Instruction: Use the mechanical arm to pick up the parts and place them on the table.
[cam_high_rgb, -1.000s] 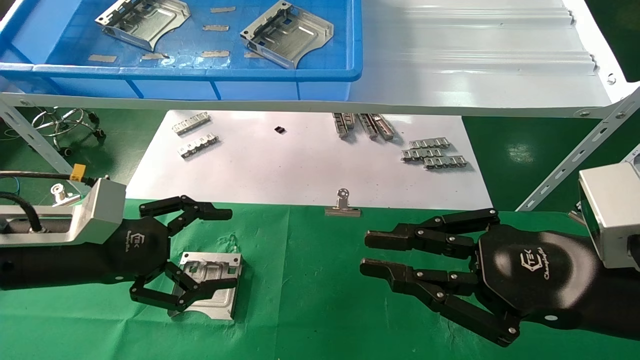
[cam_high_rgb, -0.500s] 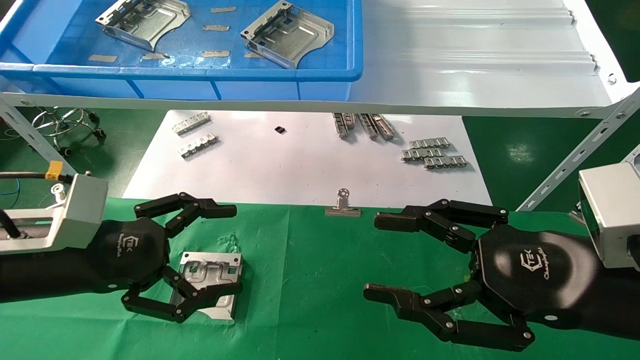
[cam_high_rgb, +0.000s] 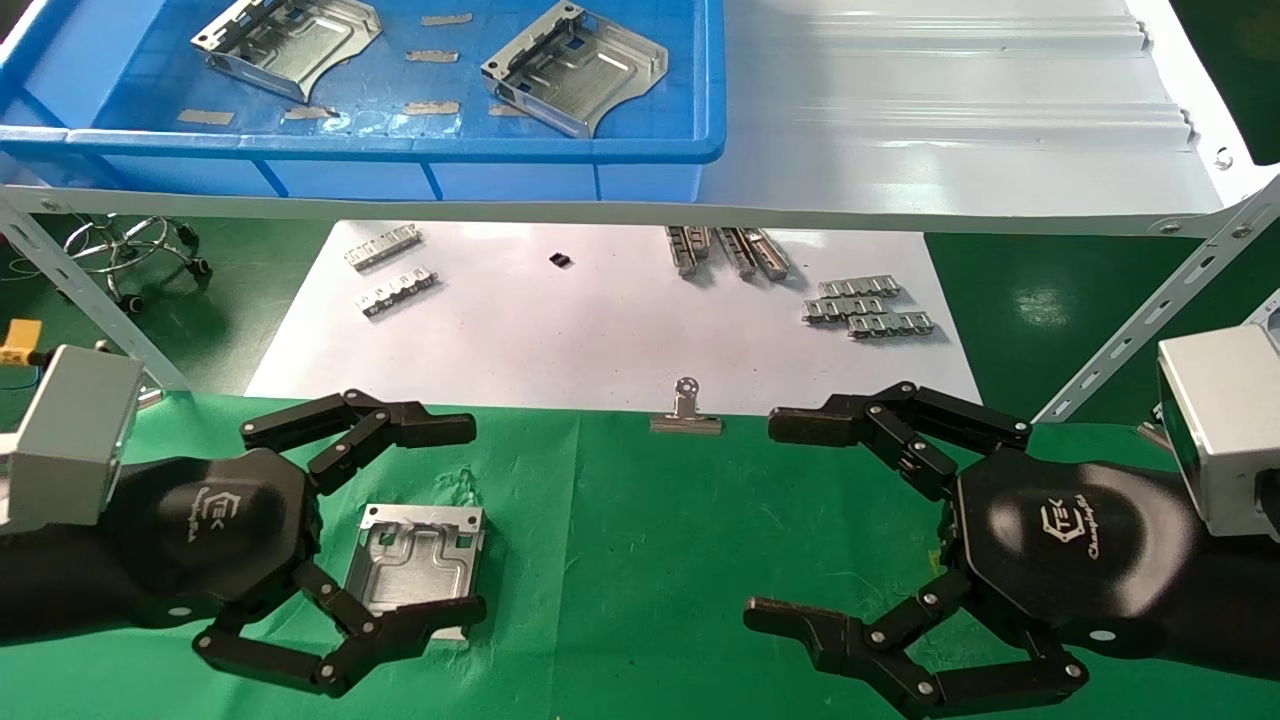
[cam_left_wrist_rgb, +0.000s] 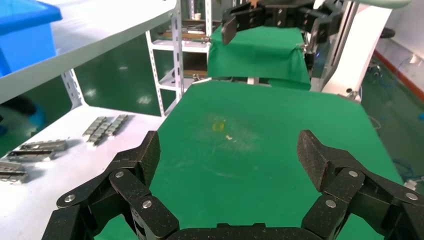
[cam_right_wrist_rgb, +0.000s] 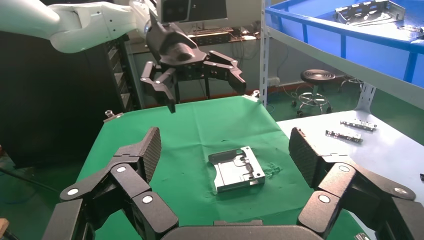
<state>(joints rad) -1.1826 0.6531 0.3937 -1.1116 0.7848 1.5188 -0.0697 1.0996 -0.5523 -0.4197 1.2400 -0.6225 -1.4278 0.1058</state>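
One silver part lies flat on the green table, alone; it also shows in the right wrist view. My left gripper is open and empty, its fingers spread to either side of the part. In the right wrist view the left gripper hangs well above the cloth. My right gripper is open wide and empty over bare cloth, to the right of the part. Two more parts lie in the blue bin on the shelf.
A pale grey ribbed shelf spans the back, with slanted brackets at the right. Below it a white sheet carries ridged silver strips. A binder clip stands at the cloth's far edge. A yellowish mark is on the cloth.
My left gripper has risen higher over the part, which stays on the cloth. My right gripper's fingers have spread from nearly together to wide open.
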